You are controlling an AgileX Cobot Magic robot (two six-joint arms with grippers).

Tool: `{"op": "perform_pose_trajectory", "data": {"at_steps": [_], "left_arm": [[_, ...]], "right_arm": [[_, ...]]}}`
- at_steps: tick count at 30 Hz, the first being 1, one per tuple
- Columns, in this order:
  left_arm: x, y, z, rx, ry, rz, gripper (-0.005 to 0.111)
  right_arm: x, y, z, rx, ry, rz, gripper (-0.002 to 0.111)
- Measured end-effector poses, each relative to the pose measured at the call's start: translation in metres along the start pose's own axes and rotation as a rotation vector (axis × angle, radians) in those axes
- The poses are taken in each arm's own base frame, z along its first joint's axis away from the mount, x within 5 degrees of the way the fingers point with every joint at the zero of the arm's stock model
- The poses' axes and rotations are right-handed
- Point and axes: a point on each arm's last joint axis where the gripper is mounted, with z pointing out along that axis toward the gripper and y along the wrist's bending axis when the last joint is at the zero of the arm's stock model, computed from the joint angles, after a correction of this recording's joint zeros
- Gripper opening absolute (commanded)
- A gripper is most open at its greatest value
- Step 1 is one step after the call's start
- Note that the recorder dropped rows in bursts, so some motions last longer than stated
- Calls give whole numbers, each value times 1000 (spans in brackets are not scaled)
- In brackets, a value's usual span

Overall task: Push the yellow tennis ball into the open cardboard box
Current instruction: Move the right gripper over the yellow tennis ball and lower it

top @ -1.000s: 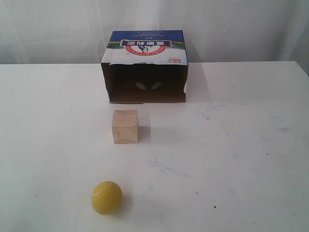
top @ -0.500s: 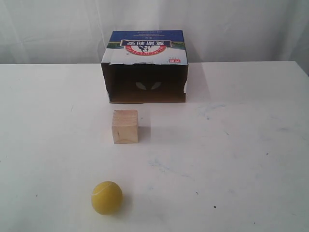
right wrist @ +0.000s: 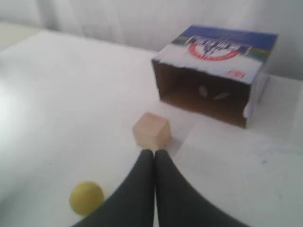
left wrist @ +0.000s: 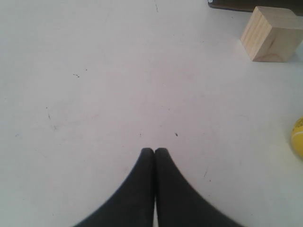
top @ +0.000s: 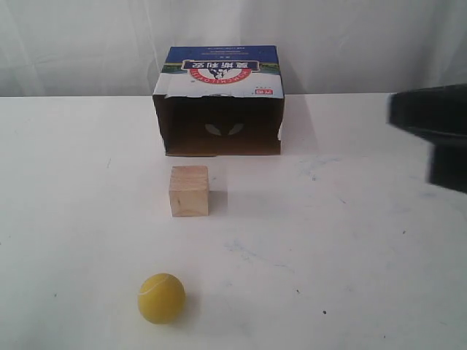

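Note:
The yellow tennis ball [top: 161, 297] rests near the table's front edge, left of centre; it also shows in the right wrist view [right wrist: 86, 198] and as a sliver in the left wrist view [left wrist: 298, 137]. The open cardboard box [top: 220, 102] lies at the back with its dark mouth facing forward, and appears again as the box [right wrist: 215, 73]. My right arm [top: 434, 127] comes in blurred at the right edge, high above the table. My right gripper [right wrist: 154, 152] is shut with nothing in it. My left gripper [left wrist: 154, 150] is shut too, over bare table, left of the ball.
A pale wooden cube [top: 189, 191] stands between the ball and the box mouth, slightly left of the mouth's centre; the cube [left wrist: 271, 34] and cube [right wrist: 151, 130] show in both wrist views. The white table [top: 350, 240] runs to a curtain behind.
My right arm has entered the exterior view at the right edge, blurred by motion. The ball, cube and box have not moved.

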Motion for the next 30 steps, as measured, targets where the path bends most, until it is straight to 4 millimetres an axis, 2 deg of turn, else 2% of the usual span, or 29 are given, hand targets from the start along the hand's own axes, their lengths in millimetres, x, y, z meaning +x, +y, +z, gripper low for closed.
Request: {"op": "perform_pose_trajectory", "data": {"at_steps": [3, 5, 9, 12, 17, 22, 30], "left_arm": [[0, 0, 0, 0, 0, 0, 0], [0, 0, 0, 0, 0, 0, 0], [0, 0, 0, 0, 0, 0, 0], [0, 0, 0, 0, 0, 0, 0], [0, 0, 0, 0, 0, 0, 0], [0, 0, 0, 0, 0, 0, 0], [0, 0, 0, 0, 0, 0, 0]], "right_arm": [[-15, 15, 38, -97, 136, -83, 0], [-16, 26, 65, -151, 219, -135, 0], [-6, 52, 118, -241, 364, -216, 0], [7, 72, 145, -298, 444, -271, 0], [33, 100, 179, -356, 539, -320, 0], [50, 123, 202, -388, 558, -350, 0], [74, 137, 230, -389, 567, -365, 0]]}}
